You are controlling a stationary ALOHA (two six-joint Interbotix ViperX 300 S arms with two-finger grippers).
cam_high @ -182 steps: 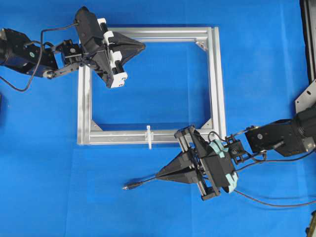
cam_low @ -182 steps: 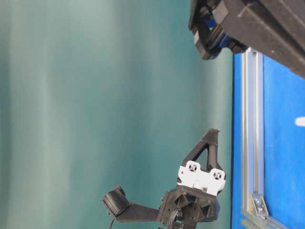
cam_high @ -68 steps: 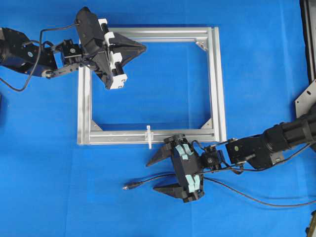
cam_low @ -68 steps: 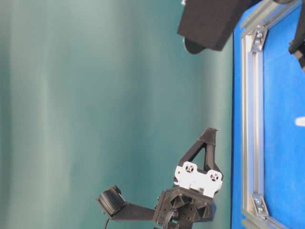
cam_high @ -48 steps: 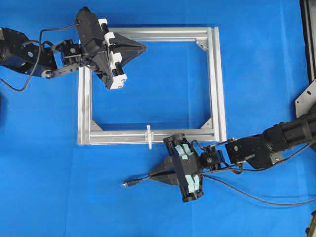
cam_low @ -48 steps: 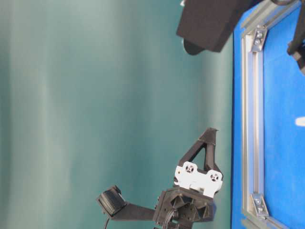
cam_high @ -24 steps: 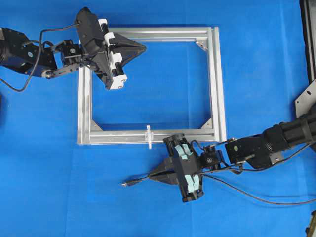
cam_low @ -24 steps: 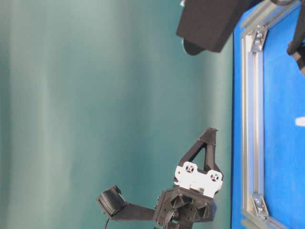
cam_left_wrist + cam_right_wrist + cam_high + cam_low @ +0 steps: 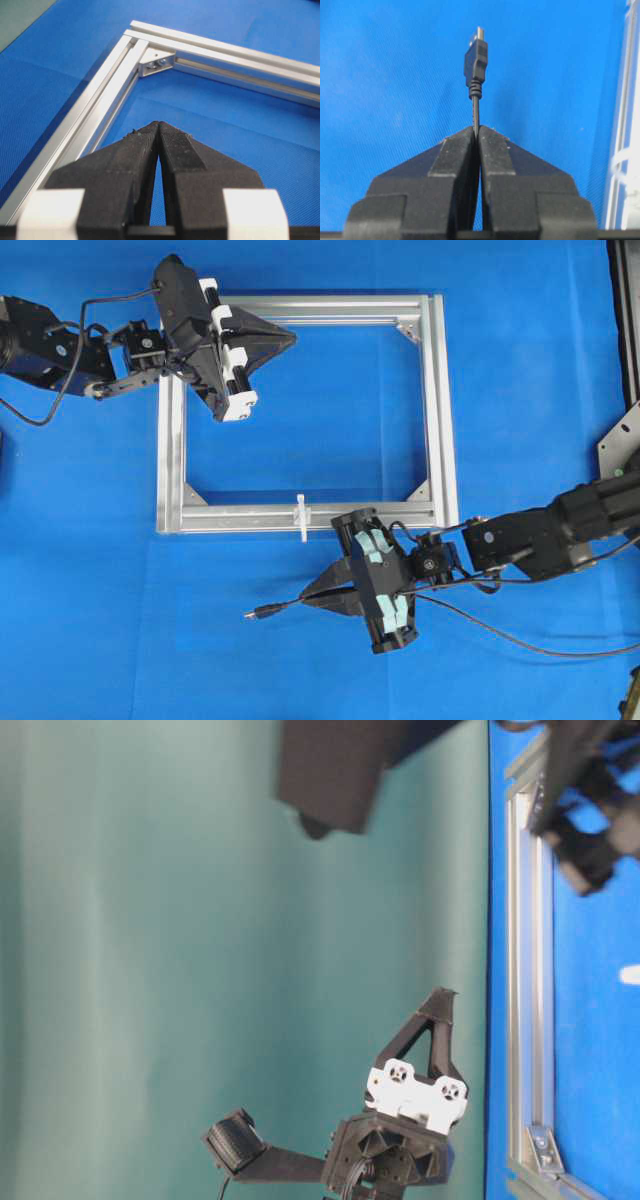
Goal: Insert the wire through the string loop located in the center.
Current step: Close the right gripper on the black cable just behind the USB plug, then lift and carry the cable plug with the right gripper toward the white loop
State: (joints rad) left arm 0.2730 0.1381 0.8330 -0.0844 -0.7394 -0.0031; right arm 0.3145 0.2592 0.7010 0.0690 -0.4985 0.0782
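The right gripper [image 9: 312, 596] was clamped on the wire [image 9: 285, 606] a short way behind its plug tip [image 9: 476, 55], with the fingers [image 9: 454, 165] pressed together and the plug projecting straight ahead of them. In the overhead view the plug pointed toward the left of the picture, over the blue cloth [image 9: 100, 620] and outside the aluminium frame [image 9: 440, 410]; whether it rested on the cloth or hung just above it could not be told from these views. The rest of the wire trailed away to the right across the cloth. The string loop [image 9: 301, 517] stood on the frame's near rail, just beside the right gripper and apart from the plug. The left gripper [image 9: 290, 336] was closed with nothing between its fingers, hovering over the frame's far left corner.

The step in hand was judged to be the pickup of the wire, with the grasp secured and insertion not yet begun. The next move calls for turning the plug toward the loop, aligning it with the opening and advancing it through
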